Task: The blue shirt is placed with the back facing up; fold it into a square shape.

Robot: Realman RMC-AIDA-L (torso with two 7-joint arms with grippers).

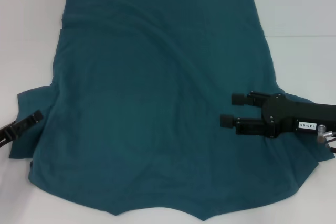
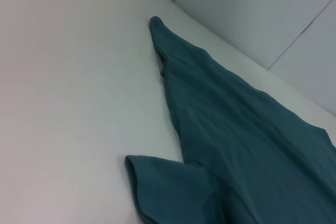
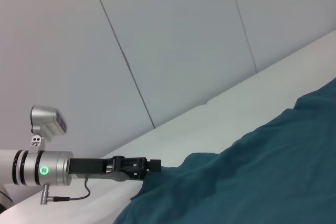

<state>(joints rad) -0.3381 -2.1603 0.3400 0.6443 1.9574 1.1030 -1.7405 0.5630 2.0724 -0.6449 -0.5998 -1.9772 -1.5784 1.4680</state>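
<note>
Now, blue shirt [image 1: 157, 108] lies spread flat on white table [image 1: 304, 19], back up, long axis running away from robot, hem at far end, sleeves out to both sides near robot. Right gripper [image 1: 228, 109] hovers over right side of shirt body, fingers apart, holding nothing, pointing inward across cloth. Left gripper [image 1: 30, 120] sits at left sleeve edge; finger state cannot be told. Each sleeve lies nearest its own arm; likely sleeve fold-in first.
</note>
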